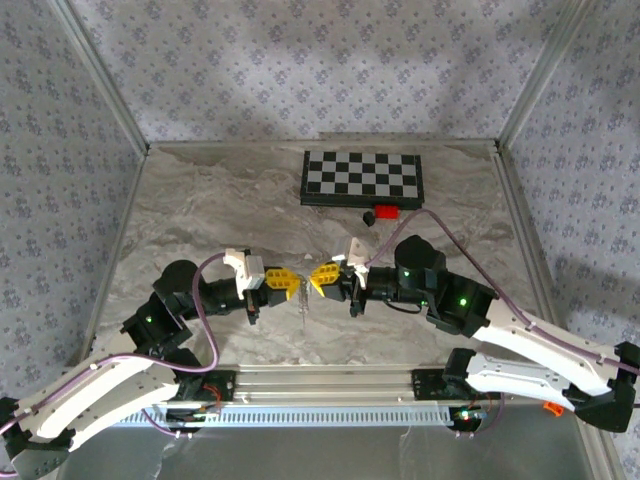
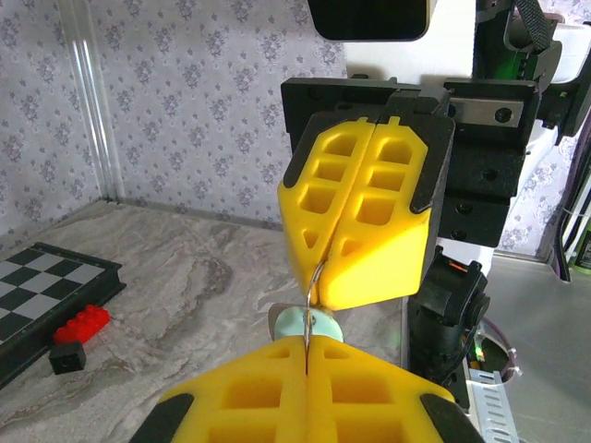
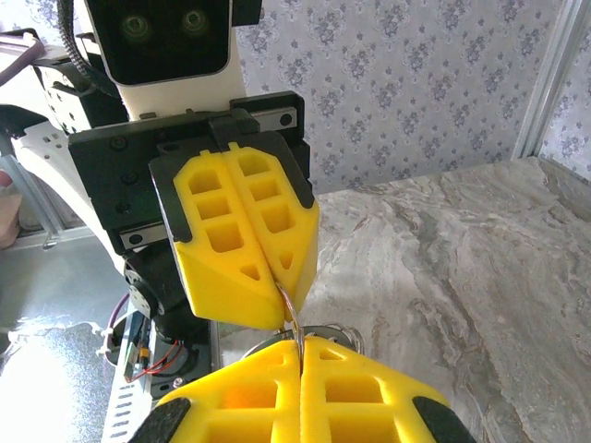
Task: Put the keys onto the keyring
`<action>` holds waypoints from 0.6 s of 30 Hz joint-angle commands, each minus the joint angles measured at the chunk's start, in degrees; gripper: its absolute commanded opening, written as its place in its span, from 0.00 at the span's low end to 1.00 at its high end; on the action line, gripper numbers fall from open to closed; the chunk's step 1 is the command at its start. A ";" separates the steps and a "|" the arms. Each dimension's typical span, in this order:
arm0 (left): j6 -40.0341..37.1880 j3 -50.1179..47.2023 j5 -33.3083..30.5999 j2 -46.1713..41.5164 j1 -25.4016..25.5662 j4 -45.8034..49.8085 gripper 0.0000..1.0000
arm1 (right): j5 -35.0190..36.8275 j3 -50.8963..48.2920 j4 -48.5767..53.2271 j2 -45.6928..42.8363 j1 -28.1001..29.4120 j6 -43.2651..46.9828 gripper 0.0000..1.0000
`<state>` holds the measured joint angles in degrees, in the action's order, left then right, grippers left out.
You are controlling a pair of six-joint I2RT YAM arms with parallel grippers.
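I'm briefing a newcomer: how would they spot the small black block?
Find the checkerboard at the far side of the table. Two small blocks lie by its near edge. The black block is the shorter, cube-like one, left of the longer red block.

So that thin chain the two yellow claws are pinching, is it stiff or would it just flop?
Probably floppy: in the top view the keyring dangles straight down between the shut left gripper and right gripper. Likely very light, being so thin. It could slip, since only a fine strand sits between the closed jaws.
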<state>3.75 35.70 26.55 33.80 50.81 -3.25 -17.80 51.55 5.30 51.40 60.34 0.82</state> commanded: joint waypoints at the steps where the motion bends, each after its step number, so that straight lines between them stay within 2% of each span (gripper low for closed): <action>1: 0.65 0.19 1.23 -0.49 0.39 -3.12 0.00 | -0.66 -0.30 -1.00 -1.06 -0.18 -0.82 0.00; 18: 0.67 0.67 1.84 -0.22 0.32 -3.08 0.00 | -1.18 -0.13 -1.64 0.02 -0.31 -0.62 0.00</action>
<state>3.75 35.70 27.07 33.87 50.81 -3.25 -17.85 51.46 5.26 51.24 60.23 0.84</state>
